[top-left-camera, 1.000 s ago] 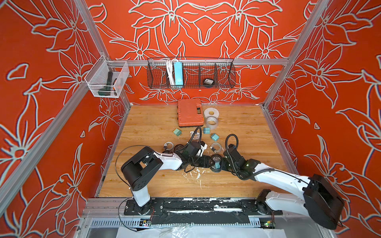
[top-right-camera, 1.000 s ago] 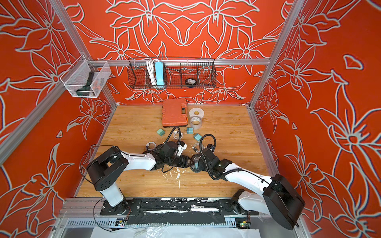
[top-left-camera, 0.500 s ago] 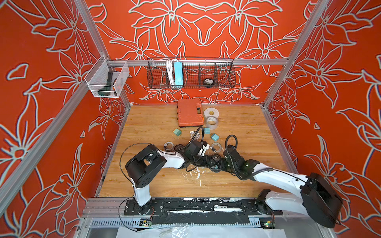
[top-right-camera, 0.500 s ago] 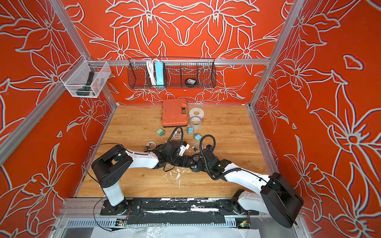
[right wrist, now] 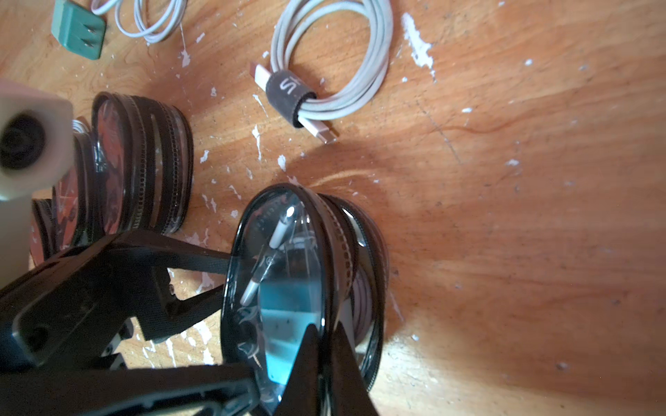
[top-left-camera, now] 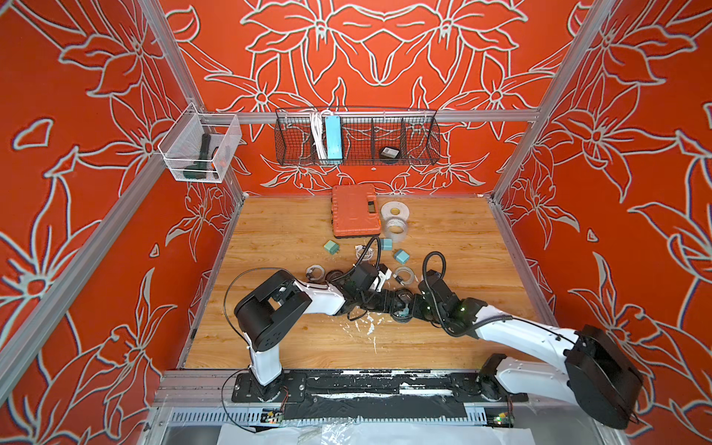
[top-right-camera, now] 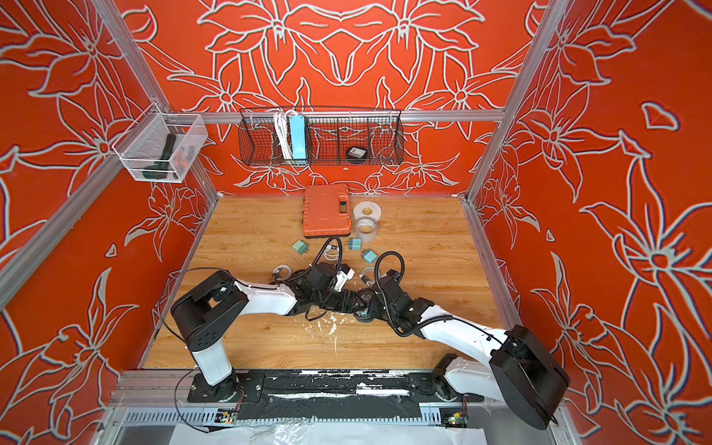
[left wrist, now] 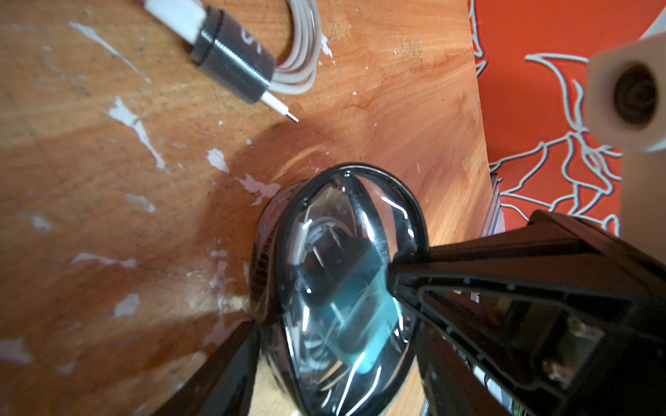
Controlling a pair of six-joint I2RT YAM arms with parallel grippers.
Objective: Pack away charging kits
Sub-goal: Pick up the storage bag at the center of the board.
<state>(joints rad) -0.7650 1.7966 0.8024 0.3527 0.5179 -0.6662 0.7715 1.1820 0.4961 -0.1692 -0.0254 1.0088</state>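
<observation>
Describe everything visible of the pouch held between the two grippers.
The pouch is an oval case with a black rim, a zip band and clear glossy faces. Inside show a teal plug and white cable. It stands on edge on the wooden table, left gripper clasping its sides, right gripper pinching its rim.

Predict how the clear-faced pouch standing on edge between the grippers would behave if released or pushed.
The pouch stands on its narrow rim, so it would probably tip flat. Its clear face looks wrinkled, likely soft, not stiff. The teal plug inside may shift its weight.
</observation>
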